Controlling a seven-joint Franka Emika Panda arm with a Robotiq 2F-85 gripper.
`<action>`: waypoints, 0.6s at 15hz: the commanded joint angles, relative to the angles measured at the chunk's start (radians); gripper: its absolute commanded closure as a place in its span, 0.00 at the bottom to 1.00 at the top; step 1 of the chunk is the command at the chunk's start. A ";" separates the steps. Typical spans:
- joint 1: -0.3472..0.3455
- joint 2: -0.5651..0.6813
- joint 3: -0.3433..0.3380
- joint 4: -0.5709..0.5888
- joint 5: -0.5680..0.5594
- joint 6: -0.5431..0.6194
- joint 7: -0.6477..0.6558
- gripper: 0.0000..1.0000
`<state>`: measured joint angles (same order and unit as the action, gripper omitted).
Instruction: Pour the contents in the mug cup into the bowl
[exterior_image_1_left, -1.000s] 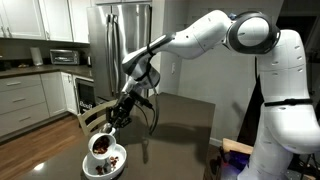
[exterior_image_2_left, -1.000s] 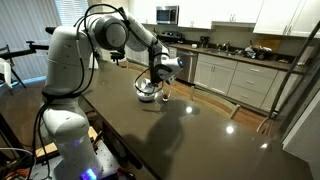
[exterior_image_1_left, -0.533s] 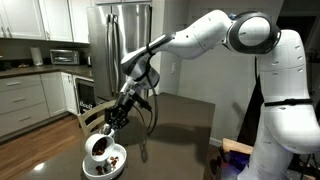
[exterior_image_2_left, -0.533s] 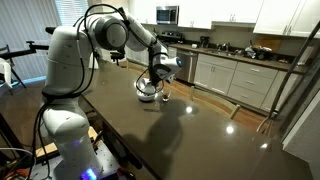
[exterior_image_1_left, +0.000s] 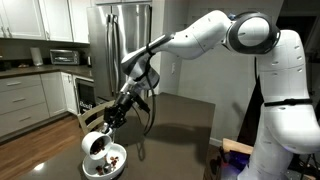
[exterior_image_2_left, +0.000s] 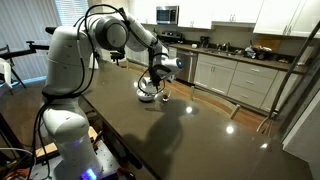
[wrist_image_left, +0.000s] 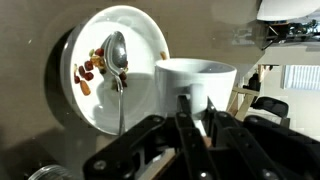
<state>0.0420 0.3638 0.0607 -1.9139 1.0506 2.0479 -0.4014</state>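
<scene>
The tool is pinched tight on the handle of the white mug and holds it tipped in the air, mouth turned down and away from the wrist. The white bowl sits on the dark desk just under the tool's tips, very close below the mug's lip. In the wrist view a few brown and reddish bits lie in the bowl beyond the mug, next to a spoon whose handle runs back toward the tool. The pour looks under way, though I cannot tell how much is left in the mug. To finish it well, I would roll the wrist slowly around the mug's lip rather than swing the whole arm, so the lip stays over the middle of the bowl and not over its edge. Staying low should stop dry bits from bouncing out onto the desk. The spoon handle is the thing to watch, since it lies right below the tool and a dipping mug could knock it and flick bits out or shove the bowl. A pinch on the handle lets a smooth mug pivot as it tips further, so the squeeze should hold firm, and a small pause at full tilt — not a shake — ought to clear the last pieces.
</scene>
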 joint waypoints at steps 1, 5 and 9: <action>-0.007 0.003 0.007 0.001 -0.003 0.000 0.002 0.84; -0.003 0.006 0.010 -0.004 0.005 0.028 -0.028 0.96; 0.001 0.001 0.023 -0.018 0.019 0.110 -0.109 0.96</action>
<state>0.0449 0.3795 0.0679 -1.9170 1.0505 2.1027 -0.4442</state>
